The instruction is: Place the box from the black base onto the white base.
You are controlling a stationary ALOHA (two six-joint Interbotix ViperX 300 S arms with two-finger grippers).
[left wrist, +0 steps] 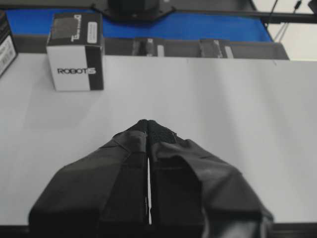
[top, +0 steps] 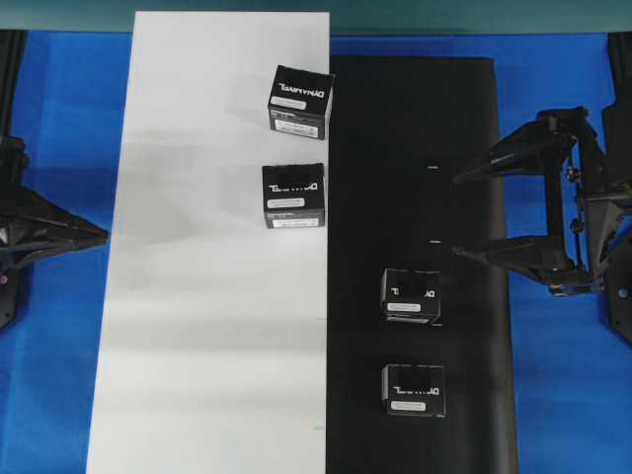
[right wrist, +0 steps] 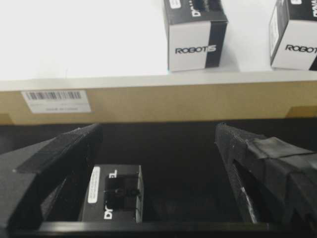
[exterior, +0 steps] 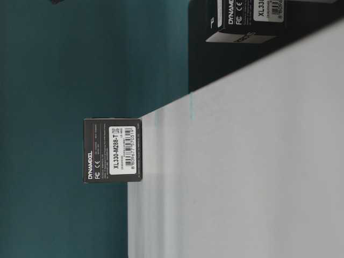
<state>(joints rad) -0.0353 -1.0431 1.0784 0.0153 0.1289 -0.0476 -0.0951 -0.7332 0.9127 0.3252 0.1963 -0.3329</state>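
Overhead view: the white base (top: 197, 276) and the black base (top: 434, 148) lie side by side on the blue surface (top: 553, 395), long edges touching, white at 9 o'clock and black at 3 o'clock. Four identical black cartons are present. Two stand on the white base along its edge beside the black base: one at 12 o'clock (top: 301, 99), slightly rotated, and one nearer the centre (top: 293, 196). Two remain on the black base: the box (top: 411, 295) at roughly 4 o'clock from the centre of the view, and a further carton (top: 414, 389) just beyond it at 5 o'clock.

The right hand (top: 456, 215) is released, its fingers spread wide over the 3 o'clock edge of the black base, apart from the box and grasping nothing. In the right wrist view the box (right wrist: 115, 193) lies low between the spread fingers (right wrist: 64, 148), nearer the one on that view's left.

The left hand (top: 99, 235) is clenched and empty, its tips at the 9 o'clock edge of the white base; the left wrist view shows the fingers (left wrist: 133, 148) pressed together above the white base (left wrist: 223, 124).
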